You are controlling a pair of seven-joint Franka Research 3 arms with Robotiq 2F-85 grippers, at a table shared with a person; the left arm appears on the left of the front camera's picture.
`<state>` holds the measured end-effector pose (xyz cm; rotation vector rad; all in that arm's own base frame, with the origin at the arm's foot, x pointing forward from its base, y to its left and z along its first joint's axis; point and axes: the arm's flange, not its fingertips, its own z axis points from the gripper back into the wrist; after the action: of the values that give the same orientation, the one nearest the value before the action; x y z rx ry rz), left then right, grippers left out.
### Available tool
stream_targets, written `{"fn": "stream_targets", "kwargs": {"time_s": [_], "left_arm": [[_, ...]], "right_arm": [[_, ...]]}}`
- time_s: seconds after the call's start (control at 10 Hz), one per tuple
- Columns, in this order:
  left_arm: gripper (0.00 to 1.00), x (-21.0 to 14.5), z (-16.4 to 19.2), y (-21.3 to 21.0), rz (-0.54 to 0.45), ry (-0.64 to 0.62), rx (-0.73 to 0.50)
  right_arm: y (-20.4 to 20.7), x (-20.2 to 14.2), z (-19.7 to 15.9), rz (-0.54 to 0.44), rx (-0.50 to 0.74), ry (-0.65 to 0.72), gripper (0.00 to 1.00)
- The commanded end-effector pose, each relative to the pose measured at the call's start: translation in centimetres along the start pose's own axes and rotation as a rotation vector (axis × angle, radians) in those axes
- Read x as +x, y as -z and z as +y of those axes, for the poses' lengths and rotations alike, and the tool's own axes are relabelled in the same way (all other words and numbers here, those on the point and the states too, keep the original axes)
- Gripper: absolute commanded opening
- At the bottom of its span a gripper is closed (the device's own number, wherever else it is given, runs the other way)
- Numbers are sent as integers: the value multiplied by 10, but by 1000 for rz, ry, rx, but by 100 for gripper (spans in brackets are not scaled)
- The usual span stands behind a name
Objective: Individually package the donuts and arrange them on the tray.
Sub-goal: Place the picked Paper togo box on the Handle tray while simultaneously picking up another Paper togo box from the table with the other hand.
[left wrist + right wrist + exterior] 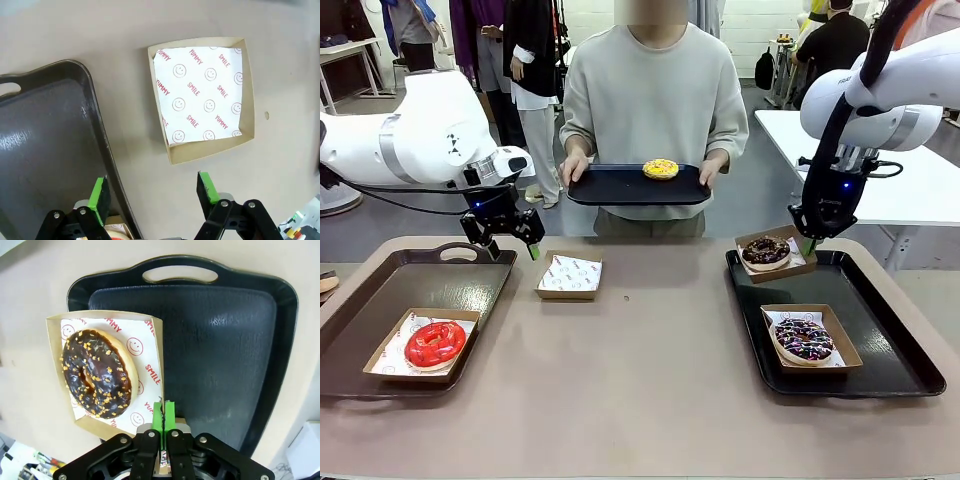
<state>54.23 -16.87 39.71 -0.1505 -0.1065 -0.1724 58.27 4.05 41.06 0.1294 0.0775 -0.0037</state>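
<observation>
- As the box (pixel 150 365) with the chocolate donut (pixel 99 373) hangs above the tray (pixel 225 350) at right, the right end effector (pixel 163 412) clamps its edge, likely to lower it in.
- Left end effector (pixel 152 187), fingers apart, hovers by the empty box (pixel 205 100).

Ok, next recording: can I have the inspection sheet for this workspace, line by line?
Surface: beige table, a dark tray at each side: left tray, right tray.
Job's things: red donut boxed on left tray; sprinkled donut boxed on right tray; chocolate donut in the corner box, held up above that tray's rim; yellow donut unboxed; empty box on the table.
Clutter: cut-off brown thing at left edge.
Grippers: left gripper, jaws open, above the table between left tray and empty box; right gripper, jaws shut on the corner box.
Cables: black cable along left arm.
Surroundings: person holding a black tray with the yellow donut; white table behind.
</observation>
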Motion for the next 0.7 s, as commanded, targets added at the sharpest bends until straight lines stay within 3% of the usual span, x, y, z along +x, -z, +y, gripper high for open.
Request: {"fn": "stream_targets", "kwargs": {"time_s": [0.0, 0.6], "left_arm": [[90, -2, 0, -4, 5, 6, 8], [90, 17, -11, -3, 6, -49, 48]], "right_arm": [[-4, -1, 0, 4, -15, 0, 1], [8, -1, 12, 28, -27, 52, 1]]}}
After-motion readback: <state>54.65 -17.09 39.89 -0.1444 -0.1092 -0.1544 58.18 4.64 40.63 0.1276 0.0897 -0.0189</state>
